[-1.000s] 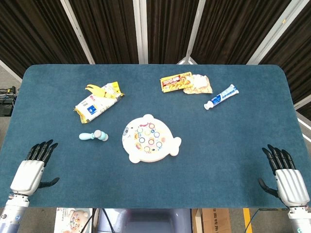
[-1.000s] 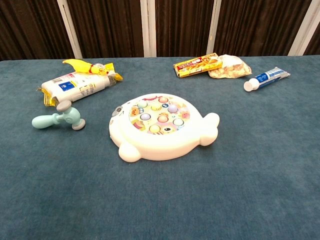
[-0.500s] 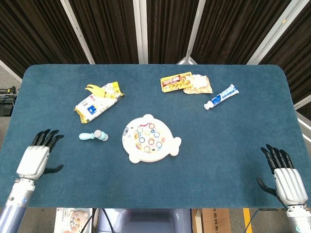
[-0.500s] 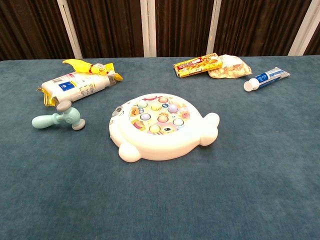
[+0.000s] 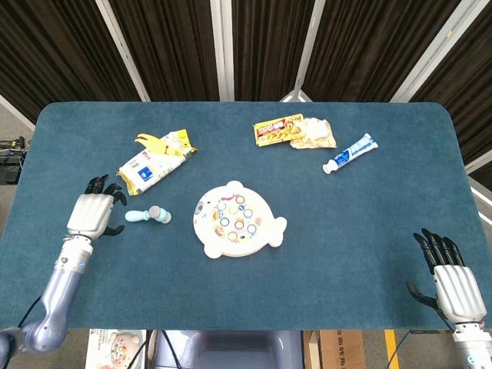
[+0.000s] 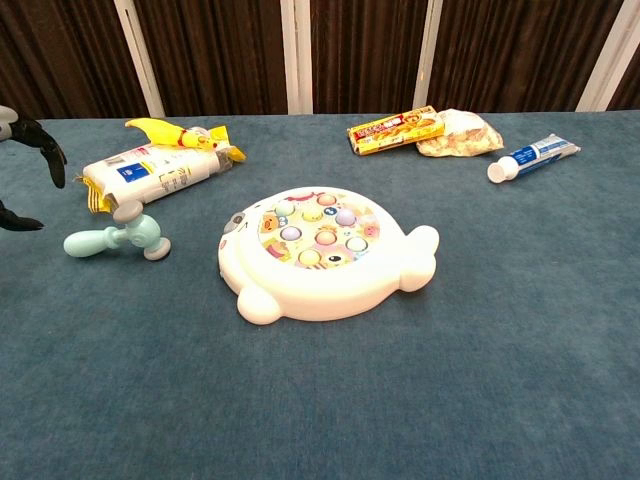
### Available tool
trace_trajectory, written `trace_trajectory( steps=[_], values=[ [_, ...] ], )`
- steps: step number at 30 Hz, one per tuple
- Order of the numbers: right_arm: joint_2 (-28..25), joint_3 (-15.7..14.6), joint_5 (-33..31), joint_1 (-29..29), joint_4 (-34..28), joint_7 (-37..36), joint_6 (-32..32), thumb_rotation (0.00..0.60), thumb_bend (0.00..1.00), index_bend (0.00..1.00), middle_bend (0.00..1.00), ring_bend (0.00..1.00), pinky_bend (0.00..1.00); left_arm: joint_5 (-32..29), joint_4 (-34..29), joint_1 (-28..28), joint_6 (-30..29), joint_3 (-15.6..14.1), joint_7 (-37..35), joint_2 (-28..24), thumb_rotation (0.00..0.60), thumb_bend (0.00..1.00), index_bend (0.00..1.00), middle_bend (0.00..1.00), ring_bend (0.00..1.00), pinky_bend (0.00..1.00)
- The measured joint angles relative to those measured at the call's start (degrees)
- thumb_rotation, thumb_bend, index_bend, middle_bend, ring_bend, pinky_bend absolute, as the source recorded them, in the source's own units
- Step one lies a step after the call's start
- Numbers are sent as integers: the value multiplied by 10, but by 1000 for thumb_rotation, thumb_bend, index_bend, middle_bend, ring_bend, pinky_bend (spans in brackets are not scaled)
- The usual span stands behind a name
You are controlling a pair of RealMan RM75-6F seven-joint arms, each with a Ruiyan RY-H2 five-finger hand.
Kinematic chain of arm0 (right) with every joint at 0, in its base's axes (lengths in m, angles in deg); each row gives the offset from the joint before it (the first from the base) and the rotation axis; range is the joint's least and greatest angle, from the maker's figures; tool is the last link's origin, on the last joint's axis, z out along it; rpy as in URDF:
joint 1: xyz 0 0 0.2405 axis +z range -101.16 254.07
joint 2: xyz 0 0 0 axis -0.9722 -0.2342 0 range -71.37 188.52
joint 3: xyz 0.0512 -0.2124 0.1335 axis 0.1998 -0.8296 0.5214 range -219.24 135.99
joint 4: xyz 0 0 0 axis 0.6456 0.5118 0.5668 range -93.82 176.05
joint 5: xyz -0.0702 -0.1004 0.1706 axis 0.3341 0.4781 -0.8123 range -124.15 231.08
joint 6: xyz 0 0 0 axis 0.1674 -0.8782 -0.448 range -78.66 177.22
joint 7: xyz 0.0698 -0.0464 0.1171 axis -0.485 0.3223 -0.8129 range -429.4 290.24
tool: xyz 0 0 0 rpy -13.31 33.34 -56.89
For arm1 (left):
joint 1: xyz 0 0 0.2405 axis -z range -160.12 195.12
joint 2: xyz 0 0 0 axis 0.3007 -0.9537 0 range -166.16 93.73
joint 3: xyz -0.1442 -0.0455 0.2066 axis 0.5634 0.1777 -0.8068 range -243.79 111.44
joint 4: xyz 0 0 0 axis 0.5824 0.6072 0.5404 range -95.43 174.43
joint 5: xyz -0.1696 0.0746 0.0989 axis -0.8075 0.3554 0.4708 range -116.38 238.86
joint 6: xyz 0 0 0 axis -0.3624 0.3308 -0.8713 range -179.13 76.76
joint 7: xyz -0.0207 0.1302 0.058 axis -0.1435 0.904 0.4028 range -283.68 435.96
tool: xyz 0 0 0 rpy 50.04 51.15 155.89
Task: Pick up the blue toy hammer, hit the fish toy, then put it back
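Observation:
The light-blue toy hammer (image 5: 149, 215) lies flat on the blue table left of the white fish toy (image 5: 238, 220), its handle pointing left; in the chest view the hammer (image 6: 118, 238) sits left of the fish toy (image 6: 325, 254). My left hand (image 5: 94, 212) hovers just left of the handle's end, holding nothing, with fingers apart and bent downward. Only its dark fingertips (image 6: 40, 150) show at the chest view's left edge. At the table's near right corner my right hand (image 5: 452, 280) hovers open and empty, fingers spread.
A white and yellow snack bag (image 5: 154, 163) lies just behind the hammer. At the back of the table (image 5: 354, 231) lie a yellow biscuit box (image 5: 278, 131), a crumpled wrapper (image 5: 317, 134) and a toothpaste tube (image 5: 350, 153).
My left hand has moved forward and inward from the table's near left edge to just left of the hammer's handle. The right hand and all objects have stayed still.

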Motion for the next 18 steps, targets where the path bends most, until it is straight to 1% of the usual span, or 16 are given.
trace_trajectory(
  steps=[3, 5, 12, 18],
  values=[
    [0, 1, -4, 1, 0, -3, 2, 600, 307, 0, 0, 0, 0, -18, 17, 17, 6, 0, 10, 20, 600, 406, 477, 225, 0, 0],
    [0, 2, -5, 1, 1, -4, 3, 600, 306, 0, 0, 0, 0, -28, 27, 25, 9, 0, 15, 30, 600, 422, 483, 229, 0, 0],
    [-1, 4, -7, 1, 3, -10, 3, 600, 306, 0, 0, 0, 0, -66, 48, 51, 13, -2, 29, 59, 600, 437, 488, 234, 0, 0],
    [-2, 4, -8, 1, 3, -14, 3, 600, 307, 0, 0, 0, 0, -82, 57, 70, 11, -5, 36, 77, 600, 438, 489, 236, 0, 0]
  ],
)
